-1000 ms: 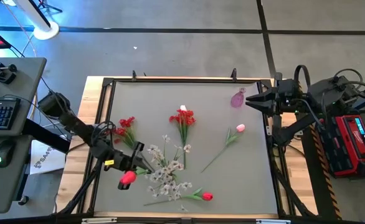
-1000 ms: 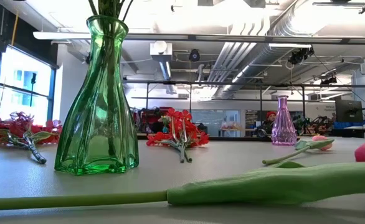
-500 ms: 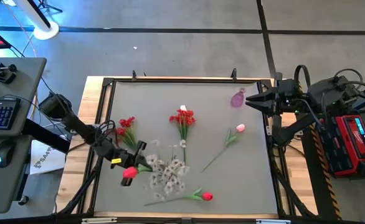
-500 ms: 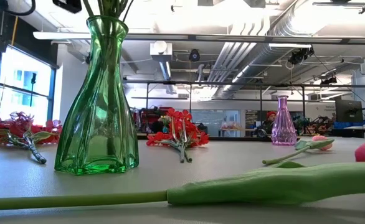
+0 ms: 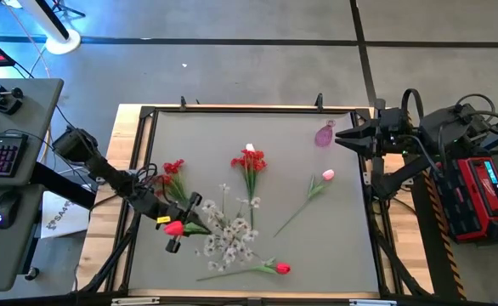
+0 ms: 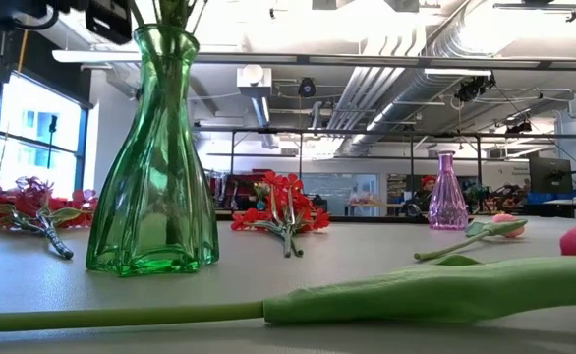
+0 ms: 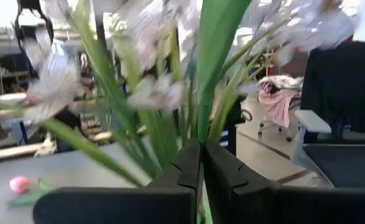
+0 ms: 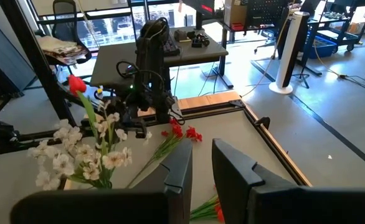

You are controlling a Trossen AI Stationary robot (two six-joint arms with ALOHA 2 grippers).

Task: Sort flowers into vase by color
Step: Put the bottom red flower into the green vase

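Note:
A green glass vase stands near the table's front left with sprays of white blossoms in it. My left gripper is beside those sprays, just above the vase mouth, shut on the stem of a red tulip. On the table lie another red tulip, a pink tulip and two red blossom clusters. My right gripper hangs high over the far right, open by a narrow gap, with nothing between its fingers. My left gripper pinches the red tulip's green stem between its two fingers, below a broad leaf. The fingers lie about level, coming from the table's left, across the stem. The tulip stands nearly upright with its blossom above the white sprays. Its lower end is hidden among them.
A small purple vase stands at the far right, below my right gripper. A black frame runs round the table's edges. The middle of the table between the flowers is bare.
My left gripper has sunk toward the green vase's mouth, rolling a little, and stays shut on the tulip's stem. The tulip's blossom has shifted toward the table's far edge. The white sprays have shaken and drawn closer together.

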